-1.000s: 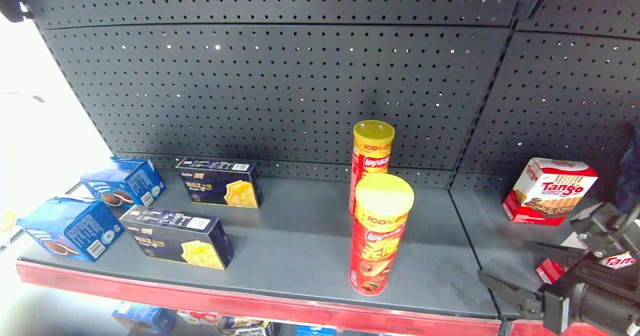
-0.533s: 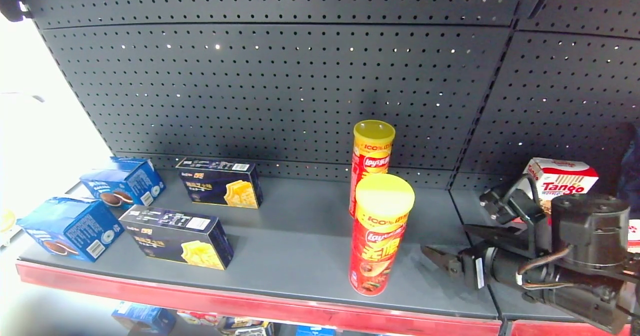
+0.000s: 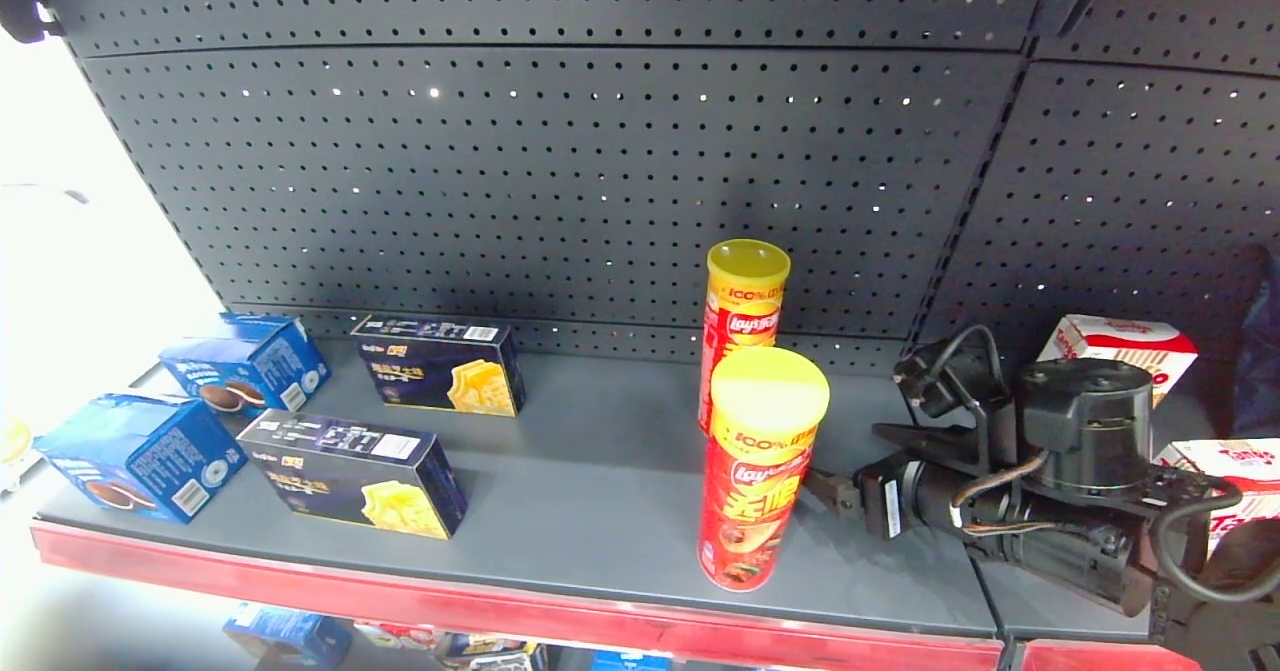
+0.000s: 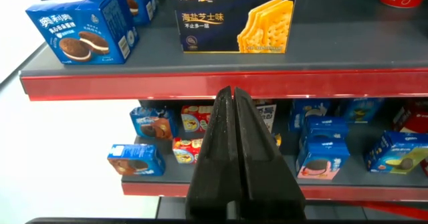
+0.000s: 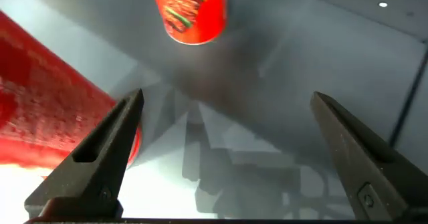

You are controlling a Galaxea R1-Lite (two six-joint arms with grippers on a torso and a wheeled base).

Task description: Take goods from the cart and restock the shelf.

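Two red chip cans with yellow lids stand on the grey shelf (image 3: 600, 481): the front can (image 3: 762, 466) near the edge, the rear can (image 3: 745, 296) behind it. My right gripper (image 3: 845, 456) is open and empty, low over the shelf, just right of the front can. In the right wrist view its gripper (image 5: 224, 107) spreads wide, with the front can (image 5: 53, 130) beside one finger and the rear can (image 5: 190, 10) farther off. My left gripper (image 4: 233, 90) is shut on nothing, below the shelf's red front edge (image 4: 221, 83).
Two blue cookie boxes (image 3: 140, 456) and two dark cracker boxes (image 3: 355, 471) lie on the shelf's left half. Red-and-white wafer boxes (image 3: 1120, 343) sit on the right bay, one (image 3: 1235, 456) behind my right arm. A lower shelf (image 4: 334, 184) holds several cookie packs.
My right arm came in from the lower right and moved left along the shelf, its open gripper now close to the front chip can. The goods have not moved.
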